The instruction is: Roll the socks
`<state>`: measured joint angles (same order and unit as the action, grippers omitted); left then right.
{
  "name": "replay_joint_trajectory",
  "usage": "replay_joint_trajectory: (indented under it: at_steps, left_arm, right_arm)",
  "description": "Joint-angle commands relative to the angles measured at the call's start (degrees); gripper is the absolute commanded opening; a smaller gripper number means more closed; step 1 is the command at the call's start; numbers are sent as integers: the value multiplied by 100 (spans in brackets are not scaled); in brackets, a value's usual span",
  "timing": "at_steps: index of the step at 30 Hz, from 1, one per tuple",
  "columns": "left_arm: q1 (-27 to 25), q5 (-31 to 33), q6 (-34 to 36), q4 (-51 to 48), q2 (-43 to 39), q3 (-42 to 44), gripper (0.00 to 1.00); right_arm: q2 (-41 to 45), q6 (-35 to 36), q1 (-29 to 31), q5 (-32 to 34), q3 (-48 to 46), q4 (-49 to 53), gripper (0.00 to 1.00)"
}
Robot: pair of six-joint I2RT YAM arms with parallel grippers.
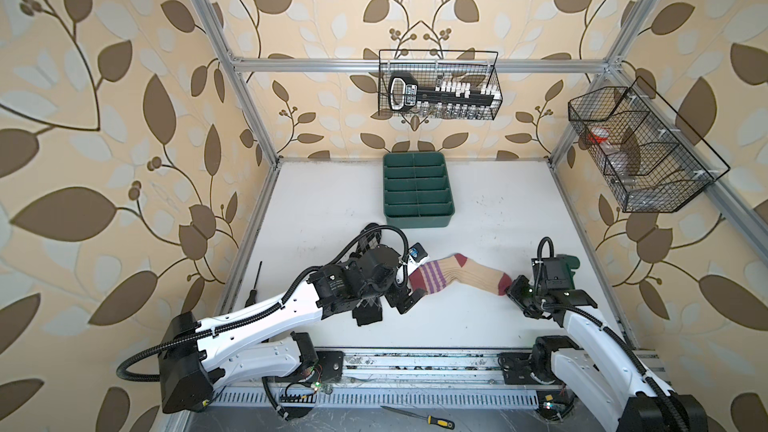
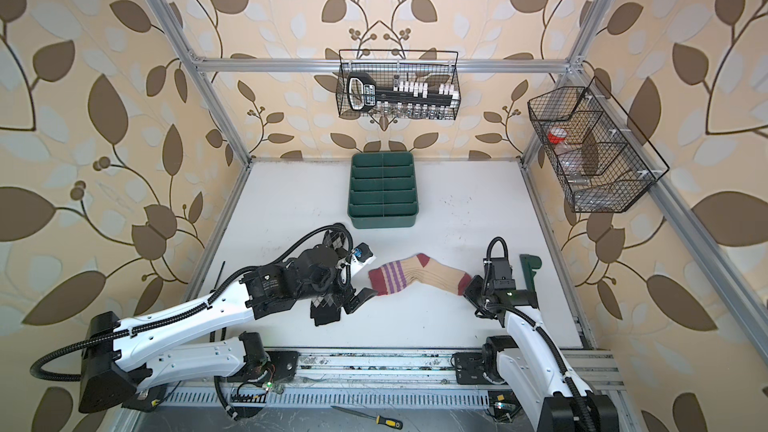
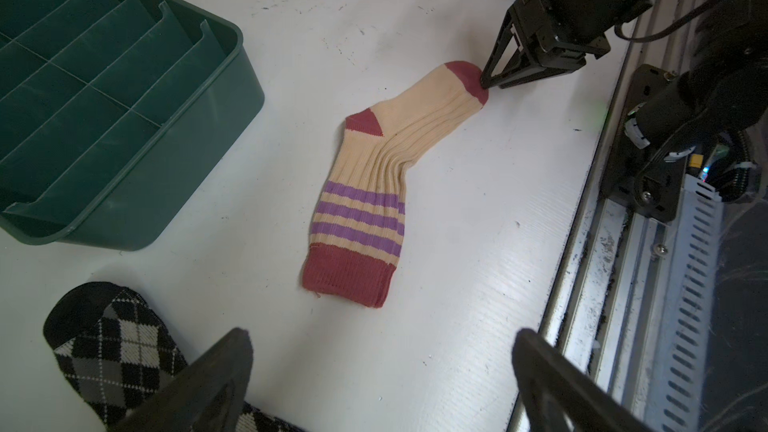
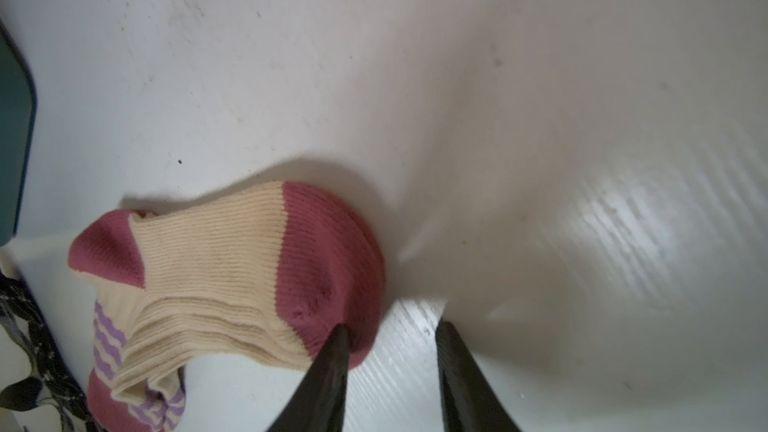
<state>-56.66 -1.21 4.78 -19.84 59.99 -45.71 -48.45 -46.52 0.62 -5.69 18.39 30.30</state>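
The beige sock (image 1: 457,278) (image 2: 419,278) (image 3: 374,168) lies flat mid-table, its maroon cuff toward the left arm and its maroon toe toward the right arm. My right gripper (image 1: 508,290) (image 4: 392,326) is at the toe, jaws narrowed but still apart. One fingertip (image 4: 338,336) presses on the maroon toe, and bare table shows between the two. The black-grey-white argyle sock (image 1: 368,309) (image 3: 112,351) lies mostly under the left arm. My left gripper (image 1: 409,284) (image 3: 382,332) hovers wide open just short of the cuff, holding nothing.
A green divided tray (image 1: 417,220) (image 3: 166,184) stands behind the socks. A green tool (image 1: 569,261) lies behind the right arm. A screwdriver (image 1: 253,288) lies at the table's left edge and another (image 1: 432,419) in front of the rail. Wire baskets (image 1: 438,85) hang on the walls.
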Motion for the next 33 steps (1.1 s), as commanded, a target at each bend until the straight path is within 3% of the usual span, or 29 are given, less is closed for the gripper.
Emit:
replay_joint_trajectory:
  at_steps: [1, 7, 14, 18, 22, 26, 33]
  left_arm:
    - [-20, 38, 52, 137, 0, -96, 99]
    - [-20, 74, 32, 80, 4, -123, 99]
    - [-18, 119, 121, 39, -30, -118, 99]
    - [-19, -176, 768, 238, -327, 123, 99]
    - [-20, -497, 1683, 701, -1084, 719, 99]
    - [-20, -502, 2216, 1104, -1525, 1160, 99]
    - [-18, -470, 2247, 830, -1468, 1101, 99]
  right_arm:
    - [-215, -68, -12, 163, -131, -477, 34]
    - [-769, 46, -15, 272, -167, -863, 25]
    - [-1062, 271, -14, 441, -75, -932, 0]
    - [-1266, 802, -36, 874, 458, -603, 0]
    - [-1688, 1430, -27, 1819, 1212, -389, 0]
    - [-2499, 1577, -135, 2184, 1956, -416, 0]
    - [-4402, 2182, 373, 2953, 3336, -585, 0]
